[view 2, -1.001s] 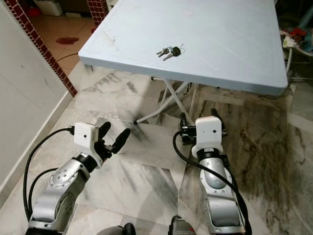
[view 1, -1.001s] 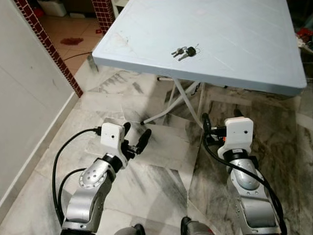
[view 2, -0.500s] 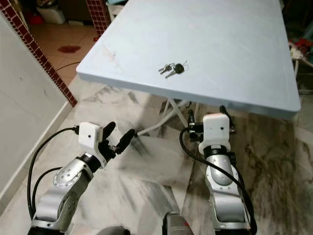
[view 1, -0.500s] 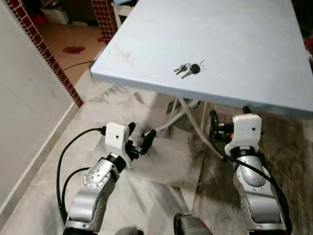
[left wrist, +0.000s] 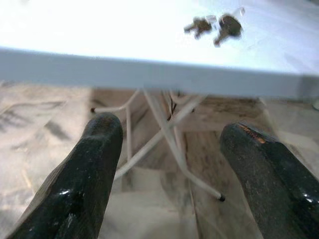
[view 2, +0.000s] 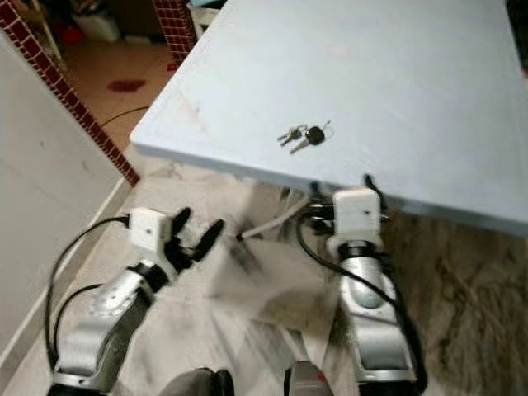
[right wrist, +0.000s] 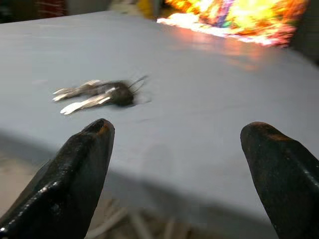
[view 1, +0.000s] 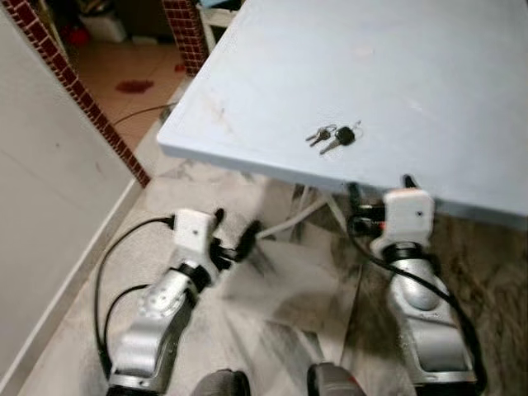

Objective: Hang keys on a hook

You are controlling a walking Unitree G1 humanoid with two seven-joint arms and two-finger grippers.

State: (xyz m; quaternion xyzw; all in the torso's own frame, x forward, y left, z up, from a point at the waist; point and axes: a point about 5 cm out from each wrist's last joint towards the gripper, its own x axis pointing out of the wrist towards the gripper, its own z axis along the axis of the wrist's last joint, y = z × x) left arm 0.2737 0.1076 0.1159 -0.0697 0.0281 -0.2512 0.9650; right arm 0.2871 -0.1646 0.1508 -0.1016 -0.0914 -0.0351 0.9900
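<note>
a bunch of keys (view 1: 332,136) with a black fob lies flat on a pale blue folding table (view 1: 429,74), a little in from the table's near edge and toward its left half; the silver blades point left and the dark fob sits at the right end of the bunch. the right gripper (right wrist: 174,164) is held just at the near edge of the table, right of and nearer than the keys, its two black fingers (right wrist: 75,174) spread wide and holding nothing; in the right wrist view the keys (right wrist: 97,95) lie on the tabletop beyond the fingertips, apart from them. the right arm's white wrist housing (view 1: 407,216) sits just below the table edge in the head views. the left gripper (view 1: 235,239) is lower and to the left, over the marble floor (view 1: 272,289) and short of the table, its fingers (left wrist: 84,179) likewise parted and empty; the left wrist view looks under the table edge at the white crossed folding legs (left wrist: 164,134), with the keys (left wrist: 214,27) visible on top, farther off. a white wall (view 1: 49,190) runs along the left, capped by a strip of dark red mosaic tile (view 1: 78,95), and an orange-tiled floor (view 1: 124,82) lies at far left beyond it. the head views are slightly blurred.
</note>
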